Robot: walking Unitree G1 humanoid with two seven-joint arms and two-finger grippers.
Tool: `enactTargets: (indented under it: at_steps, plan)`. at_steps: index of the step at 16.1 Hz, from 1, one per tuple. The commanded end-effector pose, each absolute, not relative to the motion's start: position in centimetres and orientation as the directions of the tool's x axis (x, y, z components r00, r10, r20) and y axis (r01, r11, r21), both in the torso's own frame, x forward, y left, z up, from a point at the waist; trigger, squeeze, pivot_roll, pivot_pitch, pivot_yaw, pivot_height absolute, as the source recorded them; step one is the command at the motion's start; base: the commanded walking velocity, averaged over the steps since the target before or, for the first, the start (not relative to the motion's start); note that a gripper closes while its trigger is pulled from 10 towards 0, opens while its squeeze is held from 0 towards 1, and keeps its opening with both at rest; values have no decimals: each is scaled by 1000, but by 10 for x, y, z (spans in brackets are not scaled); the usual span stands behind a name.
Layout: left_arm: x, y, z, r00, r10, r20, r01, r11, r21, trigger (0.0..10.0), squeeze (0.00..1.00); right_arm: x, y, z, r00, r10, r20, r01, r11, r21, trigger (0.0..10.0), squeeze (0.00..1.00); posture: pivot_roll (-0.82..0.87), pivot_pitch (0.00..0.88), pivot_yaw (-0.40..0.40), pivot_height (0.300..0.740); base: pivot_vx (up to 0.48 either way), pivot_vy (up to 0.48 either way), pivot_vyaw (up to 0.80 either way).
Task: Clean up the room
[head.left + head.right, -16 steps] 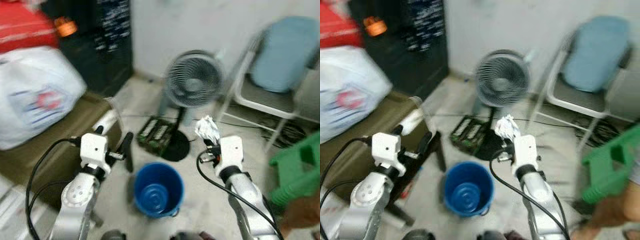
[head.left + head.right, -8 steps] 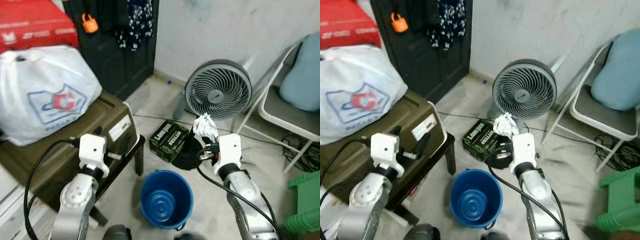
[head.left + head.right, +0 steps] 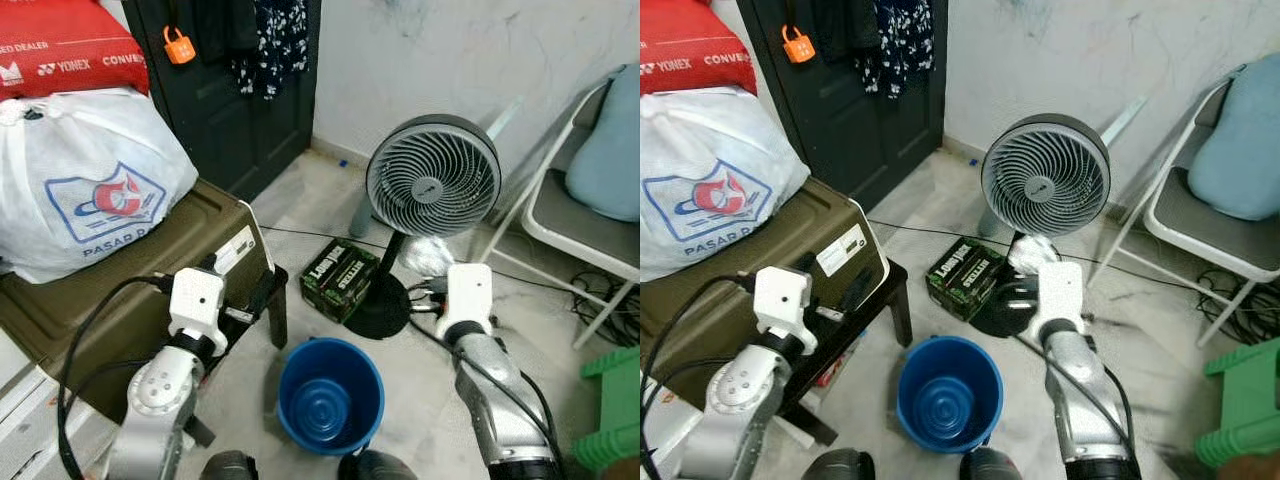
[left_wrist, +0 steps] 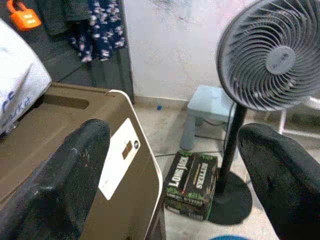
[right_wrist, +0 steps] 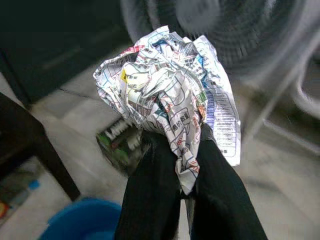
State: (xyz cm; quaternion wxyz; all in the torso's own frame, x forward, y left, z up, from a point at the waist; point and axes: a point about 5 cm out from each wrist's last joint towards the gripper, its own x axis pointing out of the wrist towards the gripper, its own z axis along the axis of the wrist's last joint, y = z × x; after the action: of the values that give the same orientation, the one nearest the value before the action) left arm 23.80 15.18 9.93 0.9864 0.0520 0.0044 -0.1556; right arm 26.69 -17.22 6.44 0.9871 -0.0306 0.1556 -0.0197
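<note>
A crumpled newspaper ball (image 5: 167,92) is clamped in my right gripper (image 5: 175,150), whose two black fingers are shut on its lower part. In the eye views the ball (image 3: 430,257) is blurred and hangs in front of the fan's pole, up and to the right of the blue bucket (image 3: 330,397). The bucket stands upright on the floor between my arms, and nothing shows inside it. My left gripper (image 4: 175,132) is open with nothing between its fingers; it hovers beside the olive trunk (image 3: 120,290), left of the bucket.
A grey pedestal fan (image 3: 432,178) stands behind the bucket, with a green carton (image 3: 338,278) at its base. A white bag (image 3: 90,190) sits on the trunk. A folding chair (image 3: 580,230) and cables are at the right, a green stool (image 3: 612,400) at the lower right.
The blurred view of a second ago has swung and steadied. Since half a second ago, my right gripper has shifted slightly right with the paper ball; the left arm has barely moved.
</note>
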Motion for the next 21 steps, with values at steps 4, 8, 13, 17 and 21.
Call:
enactTargets:
  at_steps: [4,8,13,17,21]
  plan:
    - [240,155,112,888,-456,-55,456,861,227,10000,0,285,-171,49,896,-97,-432,114,993,13,10000,0,76,170,16,740,0,0,0]
    - [239,155,118,865,-497,-68,497,831,250,10000,0,299,-163,33,831,-119,-543,164,986,35,10000,0,96,208,46,740,0,0,0]
    - [224,167,124,861,-498,-100,504,812,296,10000,0,309,-124,15,752,-46,-658,163,979,118,10000,0,155,247,79,740,0,0,0]
    - [221,163,128,848,-519,-106,525,794,306,10000,0,303,-107,2,660,-4,-751,231,953,197,10000,0,177,258,82,740,0,0,0]
    - [216,167,129,850,-512,-120,522,795,310,10000,0,297,-94,-5,619,0,-785,256,945,202,10000,0,190,269,89,740,0,0,0]
